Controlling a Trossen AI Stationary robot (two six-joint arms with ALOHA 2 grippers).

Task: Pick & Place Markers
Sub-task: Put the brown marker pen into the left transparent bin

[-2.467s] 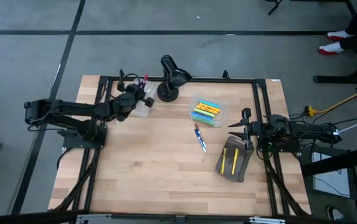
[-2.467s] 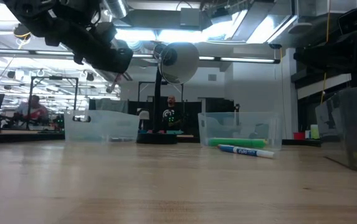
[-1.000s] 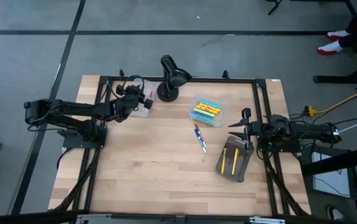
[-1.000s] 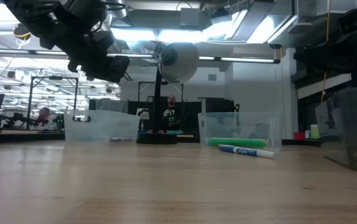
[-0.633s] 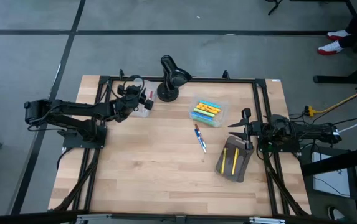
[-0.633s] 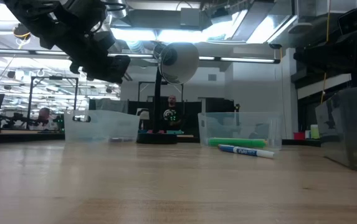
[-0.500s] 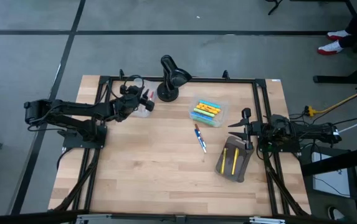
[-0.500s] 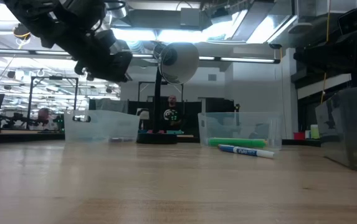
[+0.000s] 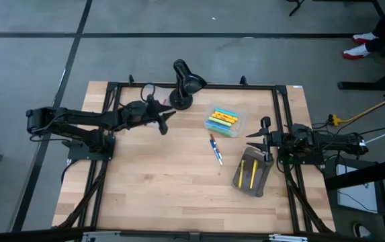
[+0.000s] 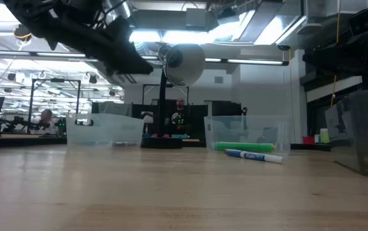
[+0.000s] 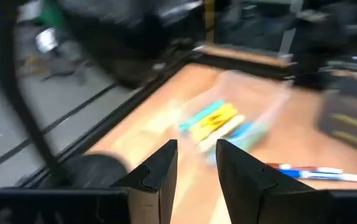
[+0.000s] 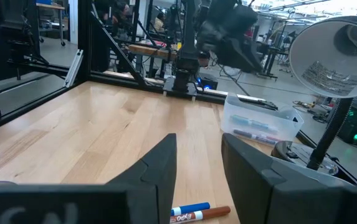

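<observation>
Several coloured markers [image 9: 222,119] lie in a clear bin [image 9: 236,128] at the table's middle. Two loose markers [image 9: 216,149], blue and reddish, lie flat on the wood just in front of it. A second clear bin [image 12: 262,124] at the far left holds a few markers. My left gripper [image 9: 167,121] hangs open and level above the table beside that bin, pointing toward the table's right, with nothing between its fingers [image 11: 166,171]. My right gripper [image 9: 258,134] rests open at the right edge with nothing in it.
A black desk lamp [image 9: 185,84] stands at the far edge between the two bins. A grey see-through bin [image 9: 251,171] with two yellow markers in it lies near my right gripper. Bare wood covers the near half of the table.
My left gripper has swung round from over the far-left bin toward the table's right and tipped up to near level. It has shifted slightly toward the middle bin. The red marker stays in the left bin.
</observation>
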